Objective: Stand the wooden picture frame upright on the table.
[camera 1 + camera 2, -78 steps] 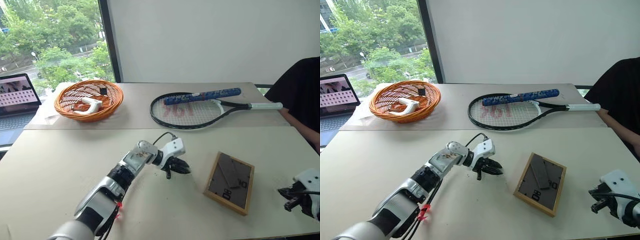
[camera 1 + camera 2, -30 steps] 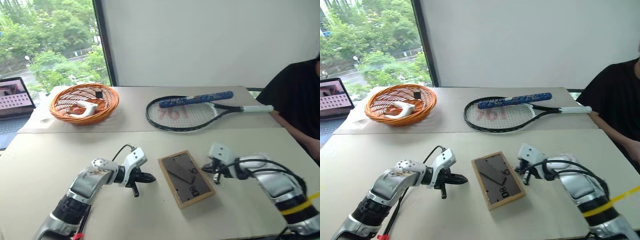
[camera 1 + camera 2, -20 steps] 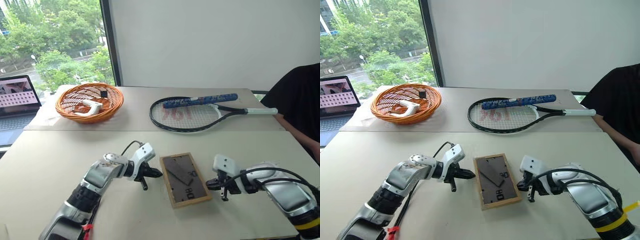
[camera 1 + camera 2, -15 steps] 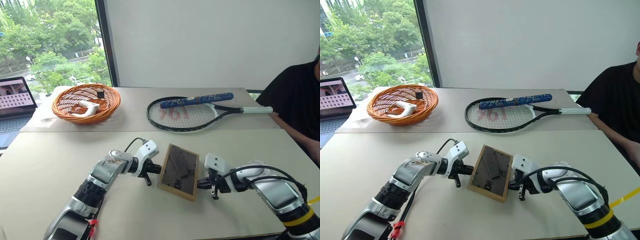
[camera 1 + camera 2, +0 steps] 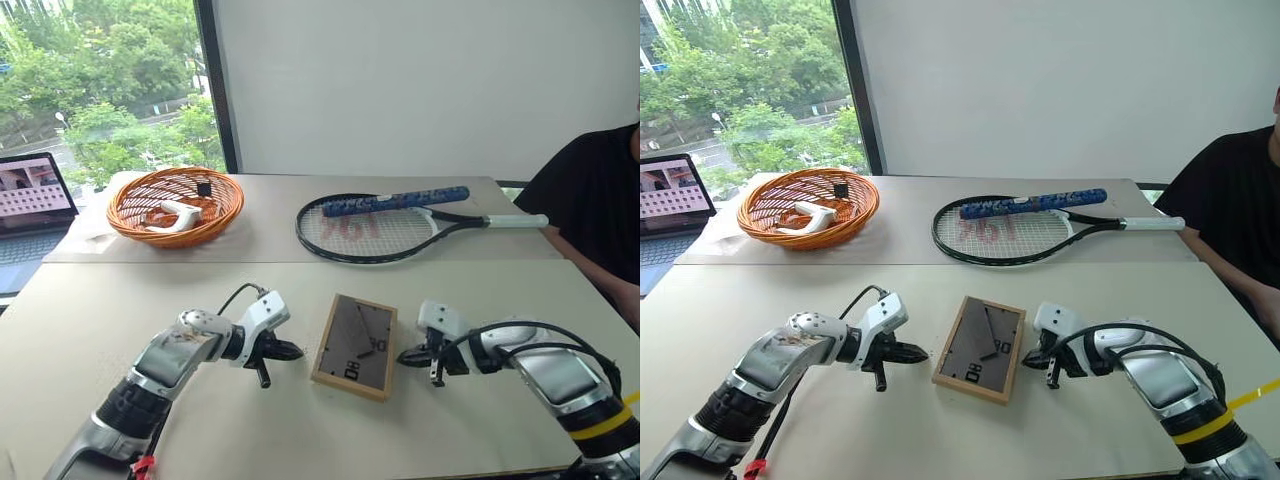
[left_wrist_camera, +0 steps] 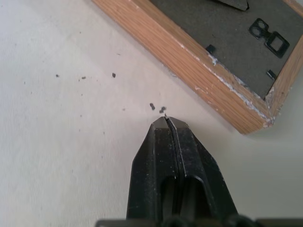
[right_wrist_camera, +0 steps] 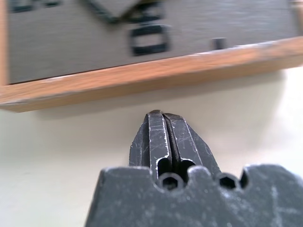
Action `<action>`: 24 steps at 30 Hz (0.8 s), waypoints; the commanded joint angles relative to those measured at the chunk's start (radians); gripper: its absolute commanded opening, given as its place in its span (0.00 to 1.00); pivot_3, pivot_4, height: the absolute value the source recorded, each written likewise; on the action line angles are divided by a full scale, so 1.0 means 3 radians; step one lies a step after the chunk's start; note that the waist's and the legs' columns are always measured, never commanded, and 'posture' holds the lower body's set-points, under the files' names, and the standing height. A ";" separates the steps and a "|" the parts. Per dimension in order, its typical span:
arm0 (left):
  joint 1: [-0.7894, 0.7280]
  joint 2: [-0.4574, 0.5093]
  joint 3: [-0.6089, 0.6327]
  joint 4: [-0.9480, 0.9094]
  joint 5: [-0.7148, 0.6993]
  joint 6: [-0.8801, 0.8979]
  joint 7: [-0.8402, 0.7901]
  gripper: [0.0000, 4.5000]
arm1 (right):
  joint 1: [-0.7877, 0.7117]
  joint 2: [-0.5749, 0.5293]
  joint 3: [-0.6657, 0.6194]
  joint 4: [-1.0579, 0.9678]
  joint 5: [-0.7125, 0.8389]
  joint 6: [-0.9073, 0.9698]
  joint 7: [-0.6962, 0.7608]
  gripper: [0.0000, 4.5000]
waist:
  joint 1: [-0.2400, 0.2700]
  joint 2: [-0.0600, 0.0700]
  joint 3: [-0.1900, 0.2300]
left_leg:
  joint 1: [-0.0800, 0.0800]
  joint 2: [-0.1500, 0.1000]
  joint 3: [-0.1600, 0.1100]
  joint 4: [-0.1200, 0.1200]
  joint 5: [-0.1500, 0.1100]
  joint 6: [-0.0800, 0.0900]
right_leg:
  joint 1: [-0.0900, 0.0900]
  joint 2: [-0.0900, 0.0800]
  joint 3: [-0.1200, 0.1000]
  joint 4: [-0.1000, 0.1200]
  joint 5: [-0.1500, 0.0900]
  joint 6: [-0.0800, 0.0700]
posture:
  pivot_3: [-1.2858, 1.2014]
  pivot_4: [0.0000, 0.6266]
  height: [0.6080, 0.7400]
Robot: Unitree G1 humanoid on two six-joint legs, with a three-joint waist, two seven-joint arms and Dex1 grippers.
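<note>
**A:** What are the two tools doing?

**B:** The left tool (image 5: 287, 352) is clenched shut with nothing in it, its tip hovering just beside the left edge of the frame (image 5: 355, 346). The right tool (image 5: 413, 356) is clenched shut and empty too, pointing at the frame's right edge from just beside it. Neither looks to be touching the wood.

**A:** And where is the frame?

**B:** It sits between the two tools on the near part of the beige counter (image 5: 90, 310), dark backing toward the camera, picture side away. It seems to lie flat or nearly so; I cannot tell if its far edge is raised.

**A:** So which step is this?

**B:** By my reading, the frame is not yet standing. The tools flank it, ready to tip it up.

**A:** What does the next move call for?

**B:** Probably pressing both closed tips against opposite edges, raising the frame, and getting the stand flap to swing out behind it. With no true grip, it could easily slip.

**A:** Any writing?

**B:** The backing bears what looks like "08" or "80". Red lettering shows on the strings of a racket (image 5: 375, 226) farther back, but I cannot read it.
</note>
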 commanded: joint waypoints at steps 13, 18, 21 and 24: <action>0.0037 -0.0288 -0.0164 -0.0190 -0.0091 0.0301 0.0202 0.01 | -0.0256 0.0443 0.0157 0.0447 -0.0332 -0.0175 -0.0170 0.00 | -0.0019 0.0000 -0.0001 | 0.0006 0.0000 0.0000 -0.0004 0.0000 0.0000 | 0.0005 0.0001 0.0000 0.0001 0.0011 0.0019 | 0.52 0.24 1.00; 0.0021 -0.0335 -0.0195 -0.0123 -0.0067 0.0278 0.0224 0.01 | -0.0300 0.0537 0.0184 0.0546 -0.0396 -0.0228 -0.0182 0.00 | -0.0037 0.0000 -0.0001 | 0.0008 0.0000 0.0000 -0.0004 0.0000 0.0000 | 0.0005 0.0001 0.0000 0.0001 0.0002 0.0002 | 0.52 0.24 1.00; 0.0014 -0.0388 -0.0220 -0.0114 -0.0065 0.0291 0.0244 0.01 | -0.0351 0.0610 0.0196 0.0621 -0.0436 -0.0256 -0.0192 0.00 | -0.0062 -0.0001 -0.0001 | 0.0011 0.0000 0.0000 -0.0004 0.0000 0.0000 | 0.0009 0.0001 0.0000 0.0001 0.0002 0.0002 | 0.52 0.24 1.00; 0.0036 -0.0407 -0.0233 -0.0153 -0.0075 0.0316 0.0254 0.01 | -0.0378 0.0665 0.0199 0.0657 -0.0467 -0.0273 -0.0180 0.00 | -0.0086 -0.0001 -0.0001 | 0.0013 0.0000 0.0000 -0.0004 0.0000 0.0000 | 0.0011 0.0001 0.0001 0.0001 0.0002 0.0001 | 0.52 0.24 1.00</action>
